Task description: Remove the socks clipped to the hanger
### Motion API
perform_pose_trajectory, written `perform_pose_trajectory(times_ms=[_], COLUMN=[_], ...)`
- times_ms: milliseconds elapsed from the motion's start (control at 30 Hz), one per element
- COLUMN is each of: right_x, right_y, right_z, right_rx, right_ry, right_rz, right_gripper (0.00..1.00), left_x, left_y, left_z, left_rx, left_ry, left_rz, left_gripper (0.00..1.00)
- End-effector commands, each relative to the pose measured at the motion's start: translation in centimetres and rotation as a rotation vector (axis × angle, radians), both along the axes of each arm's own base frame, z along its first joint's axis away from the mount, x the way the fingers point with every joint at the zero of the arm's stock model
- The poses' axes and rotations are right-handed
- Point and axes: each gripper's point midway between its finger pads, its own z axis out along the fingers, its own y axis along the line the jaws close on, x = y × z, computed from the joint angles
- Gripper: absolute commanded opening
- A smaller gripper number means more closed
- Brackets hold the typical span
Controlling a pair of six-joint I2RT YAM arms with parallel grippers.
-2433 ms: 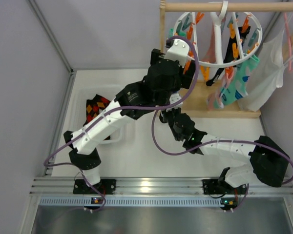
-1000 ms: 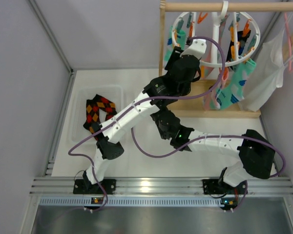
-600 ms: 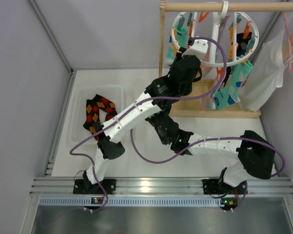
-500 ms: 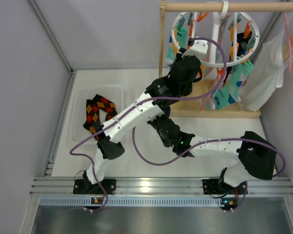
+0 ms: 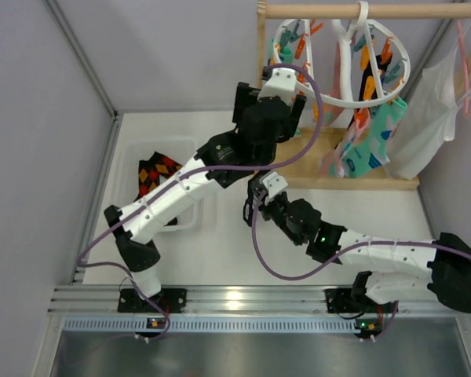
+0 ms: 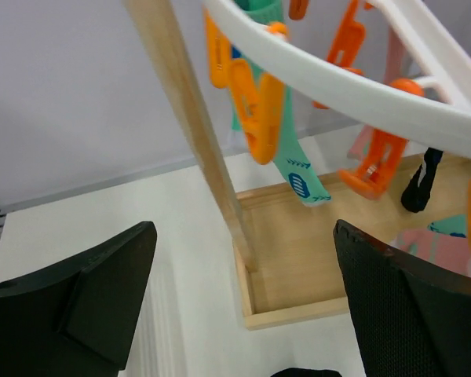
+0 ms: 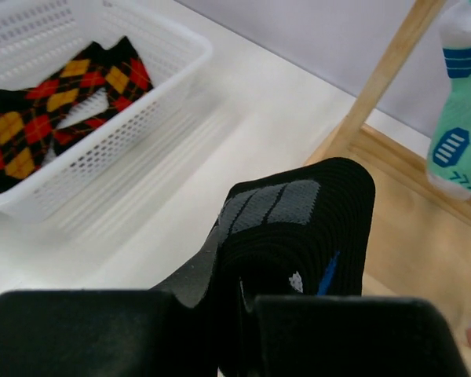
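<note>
The white hanger hangs from a wooden rod, orange and teal clips along its ring. Clipped socks dangle from it: a teal sock, a pink one, a black one and a mint sock at the left. My left gripper is open and empty beside the ring's left edge. In the left wrist view the hanger ring and an orange clip are above its spread fingers. My right gripper is shut on a black sock with grey patches, low over the table.
A white basket at the left holds argyle socks. The wooden post and wooden base tray stand under the hanger. A pink hanger with a white garment hangs at the far right.
My left gripper has opened wide and drawn back left from inside the ring, which now hangs tilted. The right arm has drawn back a little, its gripper still shut.
</note>
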Motion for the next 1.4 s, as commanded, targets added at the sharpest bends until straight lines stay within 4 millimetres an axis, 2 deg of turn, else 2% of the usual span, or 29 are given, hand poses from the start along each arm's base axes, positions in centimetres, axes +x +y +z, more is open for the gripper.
perform_pose_trajectory(times_ms=[0,133,267,400,433,500,567,600,633,667,700,733,767,800,833,867,900,933,967,1000,1033,1100,1133,1167,1200,1267,1300,1333,1367], right_x=[-1.5,-2.1,-2.0,-1.0,-0.4,0.7,2.1,2.5,3.0,3.9,4.2,4.8,5.7,6.0,6.8,7.1,7.4,7.8,8.1,8.3,8.5,8.7,8.6,8.9,8.7,9.0,9.7,9.3,9.3], right_y=[1.3,2.6,4.9,8.0,8.8,11.1,14.1,15.0,16.2,18.0,18.8,19.9,21.6,22.4,23.9,24.6,25.4,26.3,26.9,27.2,27.4,27.2,26.7,26.1,25.1,23.3,21.7,19.7,18.2], right_z=[1.5,4.1,5.2,6.7,8.9,7.3,8.5,8.1,11.4,9.2,8.6,11.5,9.0,10.6,7.5,7.2,9.0,6.2,7.1,6.4,5.3,5.0,6.2,5.9,8.1,9.4,7.8,10.6,11.0], right_rx=[0.092,0.133,0.114,0.11,0.132,0.078,0.07,0.049,0.083,0.05,0.027,0.06,0.03,0.036,0.004,0.001,0.028,-0.001,0.017,0.01,0.004,0.006,0.019,0.015,0.054,0.072,0.053,0.096,0.111], right_ry=[0.055,0.073,0.103,0.106,0.08,0.117,0.11,0.131,0.089,0.129,0.157,0.116,0.158,0.152,0.199,0.21,0.186,0.241,0.226,0.24,0.261,0.269,0.256,0.262,0.259,0.252,0.286,0.27,0.276], right_rz=[0.143,0.253,0.358,0.437,0.449,0.48,0.525,0.536,0.556,0.57,0.58,0.593,0.601,0.611,0.616,0.622,0.635,0.638,0.644,0.643,0.632,0.624,0.613,0.599,0.583,0.553,0.517,0.491,0.473], right_gripper=[0.0,0.0,0.01,0.01,0.01,0.01,0.01,0.01,0.02,0.02,0.02,0.02,0.03,0.04,0.04,0.04,0.05,0.07,0.15,0.36,0.83,0.98,0.99,0.99,0.99,1.0,0.99,0.99,0.99], left_x=[-2.5,-4.5,-7.9,-10.7,-11.4,-13.0,-14.4,-14.6,-14.8,-15.3,-15.6,-15.7,-16.1,-16.3,-16.7,-16.9,-17.2,-17.4,-17.4,-17.4,-17.3,-16.8,-16.7,-16.4,-16.3,-16.1,-16.0,-15.7,-15.6], left_y=[5.8,12.8,20.8,25.8,27.0,29.2,31.1,31.4,31.7,32.6,33.0,33.3,33.9,34.1,34.6,34.4,34.7,34.8,34.4,34.0,33.8,32.1,31.9,30.5,30.1,28.7,27.9,26.5,25.9], left_z=[5.4,5.0,4.8,3.5,3.5,3.3,3.2,3.1,2.6,2.5,2.3,1.9,2.0,1.9,1.8,1.7,1.7,1.6,1.5,1.5,1.4,1.3,1.2,1.1,1.0,0.9,0.6,0.2,-0.1], left_rx=[-0.18,-0.191,-0.199,-0.204,-0.21,-0.227,-0.242,-0.238,-0.213,-0.216,-0.214,-0.198,-0.216,-0.228,-0.24,-0.248,-0.252,-0.26,-0.262,-0.267,-0.268,-0.277,-0.292,-0.314,-0.332,-0.363,-0.375,-0.358,-0.347], left_ry=[-0.066,-0.085,-0.121,-0.135,-0.142,-0.149,-0.155,-0.154,-0.151,-0.153,-0.153,-0.151,-0.153,-0.154,-0.154,-0.152,-0.151,-0.15,-0.146,-0.144,-0.142,-0.136,-0.135,-0.13,-0.128,-0.121,-0.115,-0.104,-0.098], left_rz=[0.094,0.306,0.522,0.603,0.632,0.646,0.679,0.677,0.684,0.702,0.712,0.719,0.723,0.717,0.716,0.7,0.709,0.703,0.673,0.647,0.624,0.519,0.493,0.418,0.38,0.31,0.285,0.245,0.238], left_gripper=[0.98,0.98,0.98,0.98,0.98,0.98,0.98,0.98,0.98,0.98,0.98,0.98,0.98,0.98,0.98,0.98,0.98,0.98,0.98,0.98,0.98,0.98,0.98,0.98,0.98,0.98,0.98,0.98,0.98])
